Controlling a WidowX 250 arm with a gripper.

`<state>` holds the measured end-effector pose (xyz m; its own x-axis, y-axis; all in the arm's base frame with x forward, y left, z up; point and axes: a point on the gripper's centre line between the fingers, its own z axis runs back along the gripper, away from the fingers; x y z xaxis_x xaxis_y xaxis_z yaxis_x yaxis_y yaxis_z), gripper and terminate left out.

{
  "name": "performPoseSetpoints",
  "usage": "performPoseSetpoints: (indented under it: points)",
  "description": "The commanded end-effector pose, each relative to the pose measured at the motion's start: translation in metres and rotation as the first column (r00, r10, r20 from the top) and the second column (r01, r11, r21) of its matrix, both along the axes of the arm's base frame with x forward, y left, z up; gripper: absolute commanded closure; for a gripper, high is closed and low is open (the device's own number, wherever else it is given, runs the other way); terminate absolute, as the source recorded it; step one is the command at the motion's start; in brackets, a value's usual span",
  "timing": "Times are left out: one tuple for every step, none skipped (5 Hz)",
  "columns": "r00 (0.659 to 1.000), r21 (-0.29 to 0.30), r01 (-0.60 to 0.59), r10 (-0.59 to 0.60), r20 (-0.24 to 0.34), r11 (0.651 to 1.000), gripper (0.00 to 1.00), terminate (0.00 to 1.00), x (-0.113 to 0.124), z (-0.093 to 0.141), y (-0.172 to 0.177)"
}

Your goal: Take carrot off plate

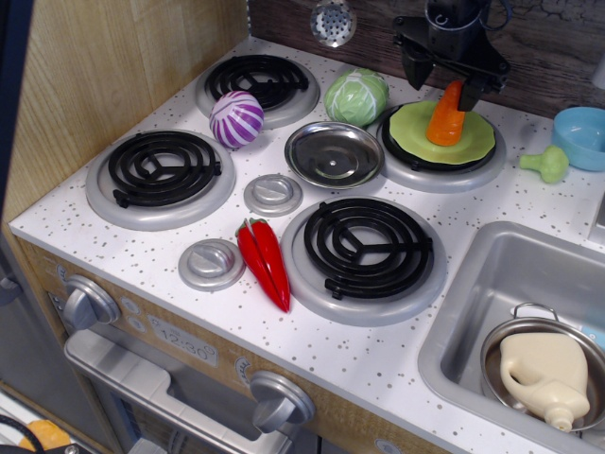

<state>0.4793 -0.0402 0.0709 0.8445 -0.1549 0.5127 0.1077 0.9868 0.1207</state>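
The orange carrot stands nearly upright on the lime-green plate, its tip leaning right. The plate lies on the back right burner. My black gripper hangs just above the plate with the carrot's tip between its fingers. The jaws stand wider apart than the carrot. There is a gap between one finger and the carrot, and the tip rests against the other finger.
A green cabbage sits left of the plate, with a shiny metal dish in front of it. A purple striped ball, red chili peppers, a light-blue bowl and a small green item are nearby. A sink is at the right.
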Motion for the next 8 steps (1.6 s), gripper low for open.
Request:
performPoseSetpoints:
  points:
    - [0.997, -0.024, 0.025, -0.023, 0.069, 0.999, 1.0, 0.0, 0.012, 0.022, 0.0]
    - [0.999, -0.021, 0.017, -0.016, 0.036, 1.0, 1.0, 0.0, 0.005, 0.027, -0.004]
    - [1.0, -0.016, -0.001, 0.001, 0.006, 1.0, 1.0, 0.0, -0.003, 0.038, -0.007]
    - [0.997, 0.028, -0.06, 0.061, -0.043, 0.998, 1.0, 0.0, -0.015, 0.066, -0.013]
    - [0.988, 0.036, -0.142, 0.144, -0.062, 0.989, 1.0, 0.0, -0.034, 0.074, -0.025]
    - [0.98, -0.015, -0.195, 0.194, -0.053, 0.981, 1.0, 0.0, -0.054, 0.058, -0.035]
    - [0.979, -0.064, -0.202, 0.199, -0.048, 0.977, 1.0, 0.0, -0.057, 0.039, -0.046]
    - [0.98, -0.1, -0.194, 0.19, -0.053, 0.976, 1.0, 0.0, -0.06, 0.022, -0.054]
